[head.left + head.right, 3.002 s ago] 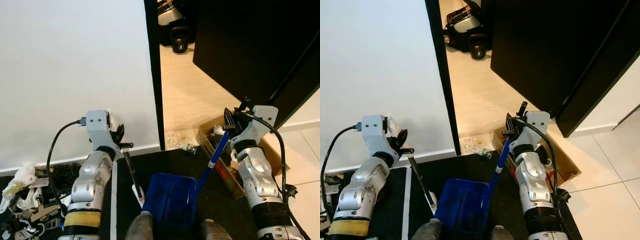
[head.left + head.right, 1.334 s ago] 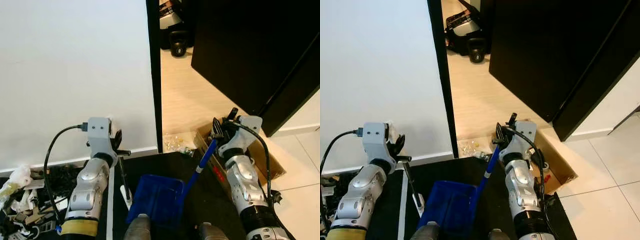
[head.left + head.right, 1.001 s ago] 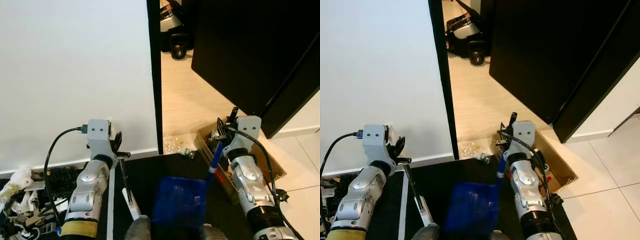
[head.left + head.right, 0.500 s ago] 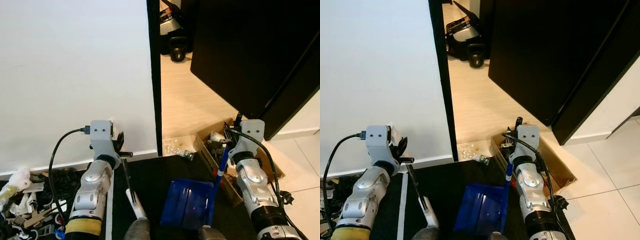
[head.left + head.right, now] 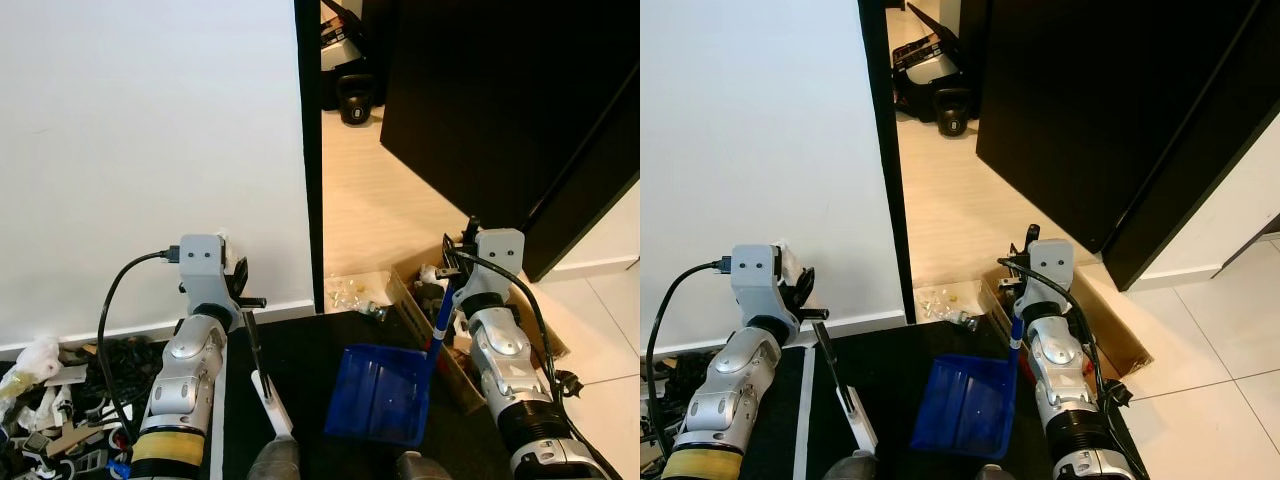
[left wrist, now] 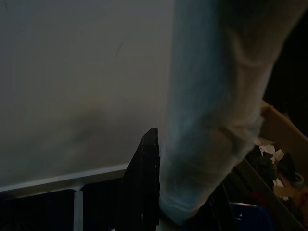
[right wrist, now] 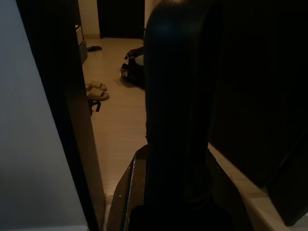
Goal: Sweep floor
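- The left claw (image 5: 243,290) is raised near the white wall (image 5: 150,150), clamped on the thick, pale upper part of a brush's handle; that handle slants down and toward the robot, ending in a white part low in the eye views.
- The right claw (image 5: 452,275) is clamped on the blue handle of the dustpan (image 5: 382,393), just above the far end of the cardboard box.
- The dustpan's blue pan hangs over the black mat (image 5: 300,350), between the two arms, its open mouth turned toward the robot; nothing can be made out inside it.
- A cardboard box (image 5: 1110,335) lies open on the floor at the right, just beside the right arm; it holds mixed small rubbish, dark and pale bits with something red, too small to name.
- A small scatter of pale litter (image 5: 357,288) lies on the light wooden floor (image 5: 380,190) at the foot of the black door frame (image 5: 308,150), between the frame and the box, just beyond the far edge of the mat.
- A heap of cables and white scraps (image 5: 50,400) lies on the floor at the far left, against the wall.
- Beyond the doorway, a black kettlebell (image 5: 954,120) stands on the floor next to a dark open case.
- The black door (image 5: 480,110) stands open at the right.
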{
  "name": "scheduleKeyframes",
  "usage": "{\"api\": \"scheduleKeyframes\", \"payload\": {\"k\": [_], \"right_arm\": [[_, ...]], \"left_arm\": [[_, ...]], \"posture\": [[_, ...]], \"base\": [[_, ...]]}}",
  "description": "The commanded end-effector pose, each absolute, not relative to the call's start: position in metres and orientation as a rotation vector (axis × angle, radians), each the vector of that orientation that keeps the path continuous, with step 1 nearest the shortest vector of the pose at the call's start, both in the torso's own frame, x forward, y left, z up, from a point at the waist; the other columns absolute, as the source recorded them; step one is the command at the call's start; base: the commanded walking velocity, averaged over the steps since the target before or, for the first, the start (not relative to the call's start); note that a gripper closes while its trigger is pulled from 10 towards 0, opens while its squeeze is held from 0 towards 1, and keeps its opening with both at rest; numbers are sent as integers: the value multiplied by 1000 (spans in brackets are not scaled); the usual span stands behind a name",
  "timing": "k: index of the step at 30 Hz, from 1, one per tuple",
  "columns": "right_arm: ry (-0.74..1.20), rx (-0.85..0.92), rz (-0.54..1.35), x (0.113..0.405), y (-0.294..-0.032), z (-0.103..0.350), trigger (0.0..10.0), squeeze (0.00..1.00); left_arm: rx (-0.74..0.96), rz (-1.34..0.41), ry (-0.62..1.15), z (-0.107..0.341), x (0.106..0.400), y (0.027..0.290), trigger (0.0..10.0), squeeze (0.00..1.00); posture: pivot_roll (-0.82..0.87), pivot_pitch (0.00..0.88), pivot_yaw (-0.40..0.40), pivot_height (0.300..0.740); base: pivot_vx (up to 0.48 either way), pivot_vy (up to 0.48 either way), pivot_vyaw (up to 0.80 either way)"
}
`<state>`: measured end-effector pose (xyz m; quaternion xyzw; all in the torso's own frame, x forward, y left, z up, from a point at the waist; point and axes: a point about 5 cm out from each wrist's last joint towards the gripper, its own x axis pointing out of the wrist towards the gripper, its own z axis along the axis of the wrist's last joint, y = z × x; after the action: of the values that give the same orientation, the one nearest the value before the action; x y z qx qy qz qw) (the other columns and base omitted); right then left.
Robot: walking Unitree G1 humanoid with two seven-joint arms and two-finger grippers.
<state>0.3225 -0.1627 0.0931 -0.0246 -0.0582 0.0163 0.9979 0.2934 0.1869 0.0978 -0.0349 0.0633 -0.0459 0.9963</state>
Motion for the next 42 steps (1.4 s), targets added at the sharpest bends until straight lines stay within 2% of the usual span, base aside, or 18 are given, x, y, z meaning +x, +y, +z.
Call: {"api": "scheduleKeyframes", "payload": {"k": [1, 17, 42], "right_arm": [[-134, -30, 30, 323, -162, 95, 10000, 0], [-123, -20, 54, 323, -155, 90, 10000, 0], [-119, -15, 76, 324, -148, 89, 10000, 0]], "left_arm": [[-69, -92, 91, 103, 295, 185, 10000, 0], [-48, -76, 86, 103, 294, 191, 10000, 0], [-36, -86, 90, 100, 297, 185, 10000, 0]], "posture": [[151, 75, 6, 740], [165, 77, 5, 740], [162, 58, -1, 740]], "base": [[0, 0, 0], [0, 0, 0], [0, 0, 0]]}}
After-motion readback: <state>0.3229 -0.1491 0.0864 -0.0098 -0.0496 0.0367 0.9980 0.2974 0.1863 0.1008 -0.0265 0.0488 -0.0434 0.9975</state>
